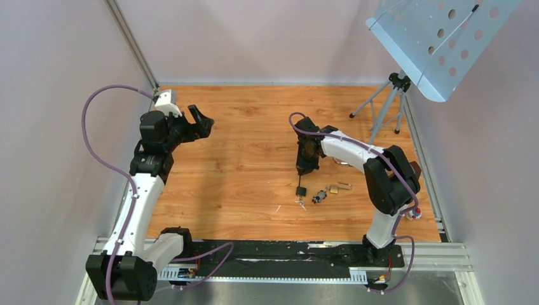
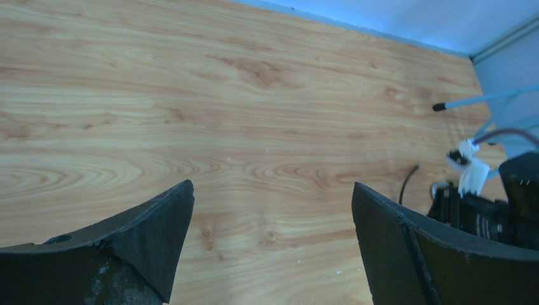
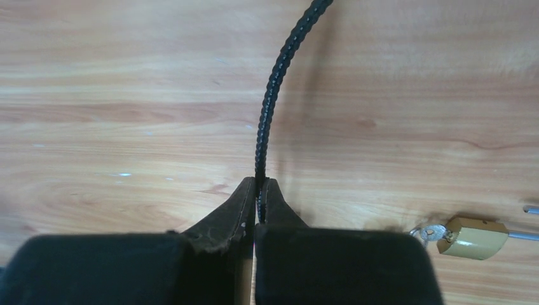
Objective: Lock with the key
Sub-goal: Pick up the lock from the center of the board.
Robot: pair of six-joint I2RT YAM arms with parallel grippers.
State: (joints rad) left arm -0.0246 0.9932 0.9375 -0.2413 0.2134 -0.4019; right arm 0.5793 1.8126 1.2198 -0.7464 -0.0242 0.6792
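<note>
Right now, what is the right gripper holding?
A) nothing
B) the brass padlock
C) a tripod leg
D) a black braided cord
D: the right gripper is closed on the black braided cord, while the brass padlock lies apart from it on the table.

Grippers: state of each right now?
Left gripper: open, holding nothing.
Right gripper: closed on the black cord.
</note>
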